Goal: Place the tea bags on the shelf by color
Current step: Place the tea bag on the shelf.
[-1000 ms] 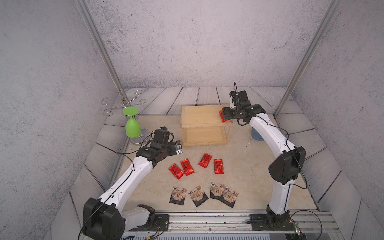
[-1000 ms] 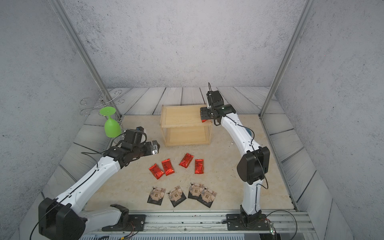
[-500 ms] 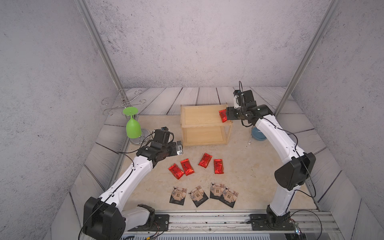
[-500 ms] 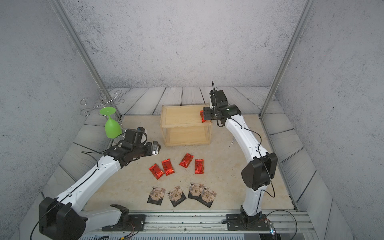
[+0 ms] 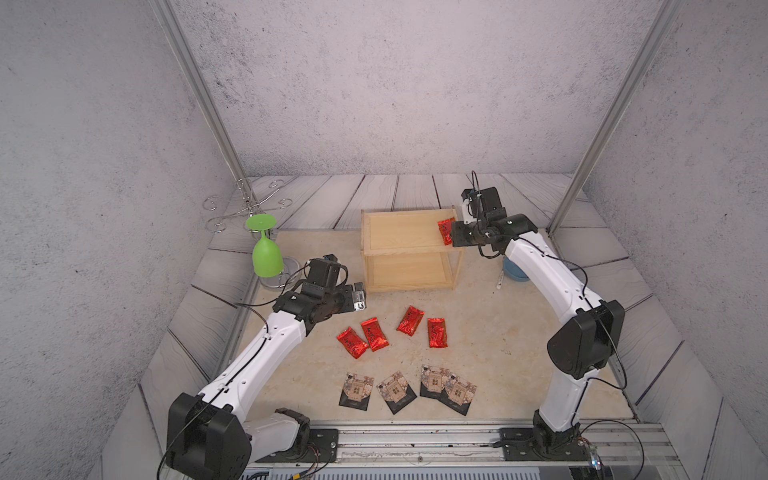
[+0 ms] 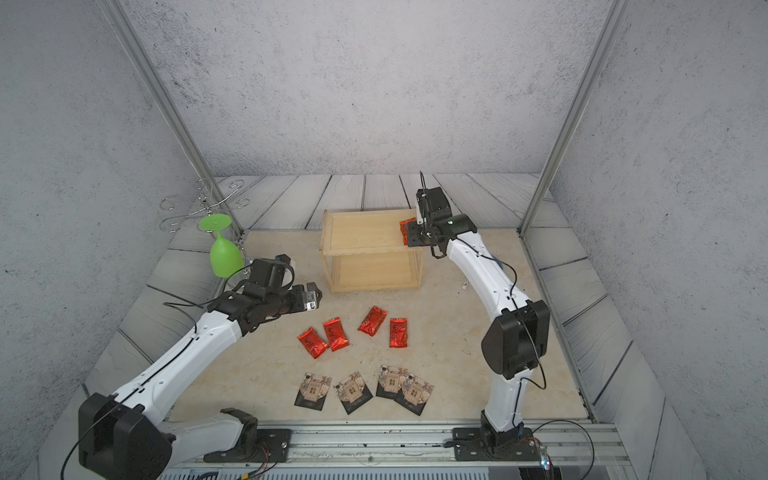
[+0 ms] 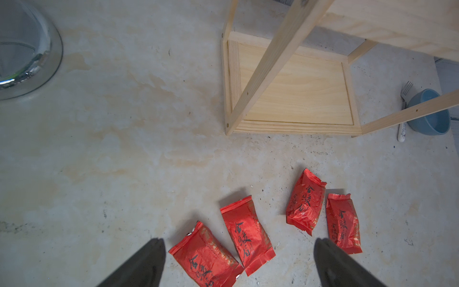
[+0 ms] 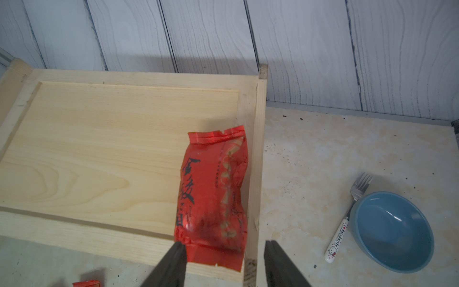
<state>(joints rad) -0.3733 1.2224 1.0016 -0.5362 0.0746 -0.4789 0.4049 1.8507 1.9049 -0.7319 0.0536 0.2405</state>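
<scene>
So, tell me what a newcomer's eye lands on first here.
One shiny red tea bag lies alone on the top board of the wooden shelf, at its right end, with four more red sachets scattered on the table before it. Then the row of four black packets nearest the robot's base, and a bright green glass upside down at the left.

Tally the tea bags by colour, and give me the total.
Red tea bags: 5 (4 on the table, 1 on the top board of the shelf)
Black tea bags: 4 (all on the table)
Total: 9
</scene>
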